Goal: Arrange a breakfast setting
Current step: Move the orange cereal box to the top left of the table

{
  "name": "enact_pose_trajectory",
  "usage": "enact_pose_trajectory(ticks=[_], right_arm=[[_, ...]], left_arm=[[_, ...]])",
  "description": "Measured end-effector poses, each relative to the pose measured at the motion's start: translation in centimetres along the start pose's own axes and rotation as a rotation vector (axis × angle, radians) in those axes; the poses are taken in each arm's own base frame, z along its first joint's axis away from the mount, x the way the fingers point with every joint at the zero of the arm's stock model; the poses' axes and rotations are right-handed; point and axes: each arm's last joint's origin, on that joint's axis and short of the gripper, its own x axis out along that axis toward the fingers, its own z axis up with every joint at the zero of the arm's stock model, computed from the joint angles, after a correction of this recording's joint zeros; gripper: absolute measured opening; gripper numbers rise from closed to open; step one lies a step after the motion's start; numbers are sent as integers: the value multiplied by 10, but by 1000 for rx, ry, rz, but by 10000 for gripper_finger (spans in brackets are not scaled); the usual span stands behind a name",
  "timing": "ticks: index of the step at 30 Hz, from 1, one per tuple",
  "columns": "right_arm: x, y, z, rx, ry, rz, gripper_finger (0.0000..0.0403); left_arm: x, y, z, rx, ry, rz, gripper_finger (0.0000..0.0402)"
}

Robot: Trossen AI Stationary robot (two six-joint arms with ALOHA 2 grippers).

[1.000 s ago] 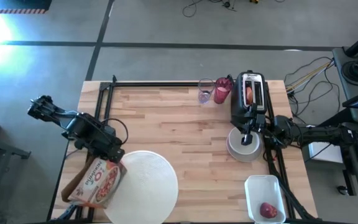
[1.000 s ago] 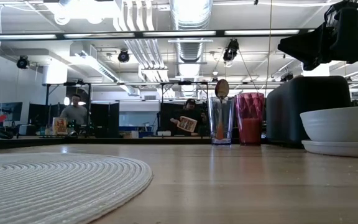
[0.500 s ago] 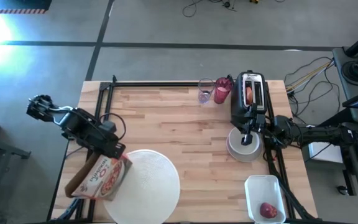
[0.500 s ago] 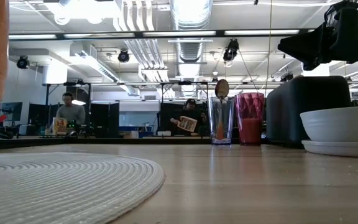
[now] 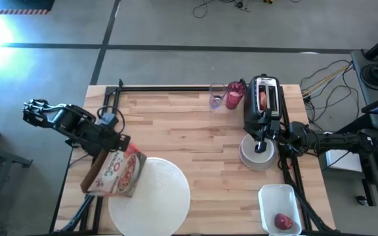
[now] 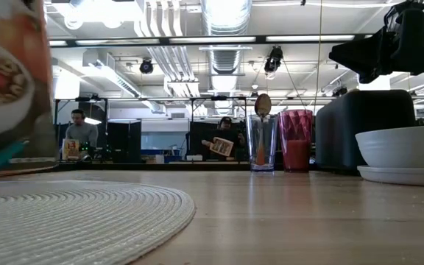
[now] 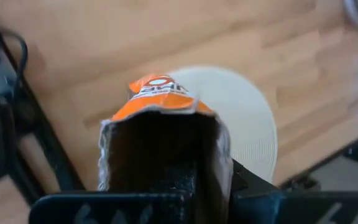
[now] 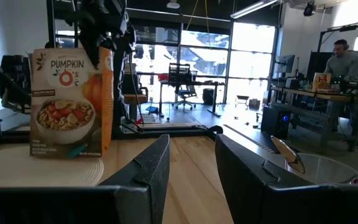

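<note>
High view first: the left tool (image 5: 119, 145) is clamped shut on the top of a cereal box (image 5: 115, 174), which hangs tilted at the lower left of the frame, over the left rim of a round white placemat (image 5: 159, 190) on the wooden surface (image 5: 182, 134). From the right wrist view that box (image 8: 71, 102) looks upright with its base at the mat's edge; whether it is actually touching down, I cannot tell. Over at the right of the high view, the right tool (image 5: 262, 141) sits over a white bowl (image 5: 257, 152) that rests on a grey plate (image 5: 253, 162), just below a black toaster (image 5: 262, 101) with something pinkish in its slot. Its fingers (image 8: 149, 167) stand partly apart in its own view with nothing between them, so it grips nothing. At the back edge stand a clear glass (image 5: 216, 96) with a spoon (image 6: 262, 107) in it and a pink tumbler (image 5: 235, 94) side by side, well away from the mat. An apple (image 5: 282, 221) lies in a white tray (image 5: 279, 196) at the lower right. So my read: it's early days. The mat is down and the box is coming to it, but bowl, plate, spoon, tumbler and apple are all parked away from the mat, waiting to be brought in.
</note>
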Motion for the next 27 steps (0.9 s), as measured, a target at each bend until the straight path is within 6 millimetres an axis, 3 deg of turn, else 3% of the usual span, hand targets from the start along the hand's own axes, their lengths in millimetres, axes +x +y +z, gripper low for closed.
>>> enact_pose_trajectory(ticks=[5, 11, 16, 27], right_arm=[[0, 0, 0, 0, 0, 0, 118], [0, 0, 0, 0, 0, 0, 118], [0, 0, 0, 0, 0, 0, 118], [0, 0, 0, 0, 0, 0, 118]], left_arm=[[-2, 5, 17, 10, -128, 5, 0], [1, 14, 51, 40, -237, 102, 0], [8, 20, 79, 74, -210, 197, 0], [17, 8, 84, 136, -154, 218, 0]])
